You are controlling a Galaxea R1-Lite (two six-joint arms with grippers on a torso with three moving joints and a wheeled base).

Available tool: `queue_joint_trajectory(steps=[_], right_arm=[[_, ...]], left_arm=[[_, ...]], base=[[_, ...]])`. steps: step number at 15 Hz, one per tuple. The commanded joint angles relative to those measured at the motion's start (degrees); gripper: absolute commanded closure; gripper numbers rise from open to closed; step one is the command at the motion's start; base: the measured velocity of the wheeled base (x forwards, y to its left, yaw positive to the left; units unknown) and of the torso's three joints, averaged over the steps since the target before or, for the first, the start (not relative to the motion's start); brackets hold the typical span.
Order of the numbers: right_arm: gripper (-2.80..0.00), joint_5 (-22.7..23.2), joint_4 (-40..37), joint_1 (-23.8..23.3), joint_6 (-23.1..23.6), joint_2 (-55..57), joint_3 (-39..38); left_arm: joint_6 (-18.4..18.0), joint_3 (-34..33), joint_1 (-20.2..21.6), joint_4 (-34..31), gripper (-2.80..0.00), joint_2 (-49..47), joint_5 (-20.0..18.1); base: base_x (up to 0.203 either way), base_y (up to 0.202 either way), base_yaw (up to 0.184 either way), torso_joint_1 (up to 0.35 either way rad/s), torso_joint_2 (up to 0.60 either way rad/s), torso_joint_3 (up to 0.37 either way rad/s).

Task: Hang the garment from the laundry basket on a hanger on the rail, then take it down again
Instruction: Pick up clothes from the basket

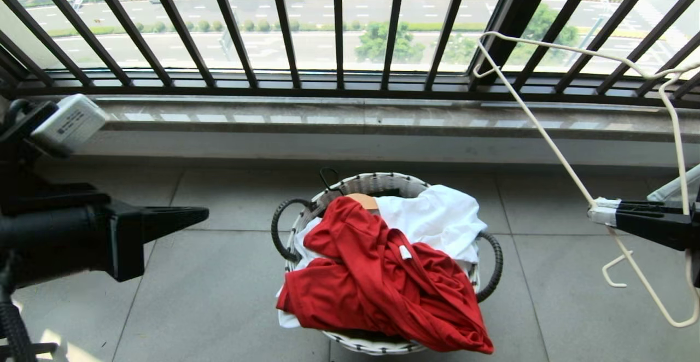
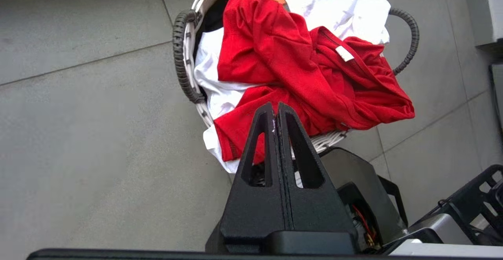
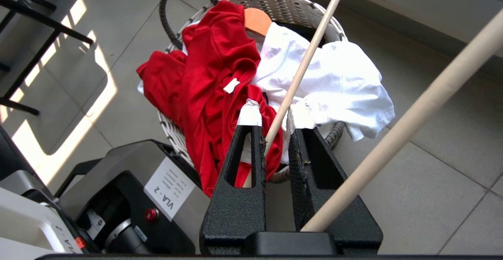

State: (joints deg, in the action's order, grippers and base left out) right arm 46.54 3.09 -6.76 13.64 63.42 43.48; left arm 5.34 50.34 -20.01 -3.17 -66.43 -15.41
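The garment [image 1: 372, 285], a crumpled red T-shirt, lies on top of the laundry basket [image 1: 383, 179] in the middle of the tiled floor and spills over its near rim. My left gripper [image 1: 203, 215] is shut and empty, hanging left of the basket with its tip pointing toward it. In the left wrist view the gripper [image 2: 275, 105] overlaps the near part of the garment [image 2: 283, 55]. My right gripper [image 1: 596, 211] is shut on one slim rod of the off-white hanger [image 1: 536, 121], held up to the right of the basket. The rail is out of view.
A white garment [image 1: 437, 214] fills the basket's far right side, and a tan wooden hanger end [image 1: 363, 200] pokes out behind the red one. Dark window bars [image 1: 339, 28] and a stone ledge [image 1: 350, 118] stand behind. My base [image 3: 129, 189] is close to the basket.
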Motion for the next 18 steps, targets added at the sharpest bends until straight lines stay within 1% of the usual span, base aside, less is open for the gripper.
queue_joint_trajectory(steps=[1,5,7,9,10,12,14,16,17,18], right_arm=[[0.00,0.3,0.2,-1.0,0.1,0.2,0.2],[0.00,0.4,0.2,-4.3,0.1,1.6,1.8],[0.00,0.4,0.4,-5.4,0.1,2.3,1.9],[0.00,0.5,0.9,-5.8,0.0,3.2,2.1],[0.00,0.5,0.9,-5.9,0.1,3.6,2.3],[0.00,0.5,0.9,-6.3,0.1,4.0,2.5],[0.00,0.5,0.9,-6.3,0.0,4.2,2.5],[0.00,0.5,0.9,-6.3,0.1,4.1,2.5],[0.00,0.5,0.9,-6.3,0.0,4.1,2.6],[0.00,0.5,0.9,-6.3,0.0,4.1,2.7]], left_arm=[[0.4,8.1,-5.5,-0.1,0.00,-18.6,0.3],[0.9,27.2,-12.4,-0.6,0.00,-41.4,0.9],[1.0,39.1,-15.7,-4.4,0.00,-49.8,1.4],[0.8,49.4,-18.2,-9.9,0.00,-56.0,3.4],[0.7,53.3,-19.0,-12.4,0.00,-58.5,4.5],[-0.3,58.1,-19.8,-17.2,0.00,-62.0,5.5],[-2.6,59.0,-20.0,-18.2,0.00,-63.9,5.6],[-2.8,58.9,-20.1,-18.3,0.00,-63.7,5.7],[-3.2,58.7,-20.1,-18.4,-2.80,-63.1,5.7],[-3.3,58.7,-20.1,-18.4,-2.80,-62.3,5.7]], base=[[0.000,0.000,0.000,0.000,0.00,0.000],[0.000,0.000,0.000,0.000,0.00,0.000],[0.000,0.000,0.000,0.000,0.00,0.000],[0.000,0.000,0.000,0.000,0.00,0.000],[0.000,0.000,0.000,0.000,0.00,0.000],[0.000,0.000,0.000,0.000,0.00,0.000],[0.000,0.000,0.000,0.000,0.00,0.000],[0.000,0.000,0.000,0.000,0.00,0.000],[0.000,0.000,0.000,0.000,0.00,0.000],[0.000,0.000,0.000,0.000,0.00,0.000]])
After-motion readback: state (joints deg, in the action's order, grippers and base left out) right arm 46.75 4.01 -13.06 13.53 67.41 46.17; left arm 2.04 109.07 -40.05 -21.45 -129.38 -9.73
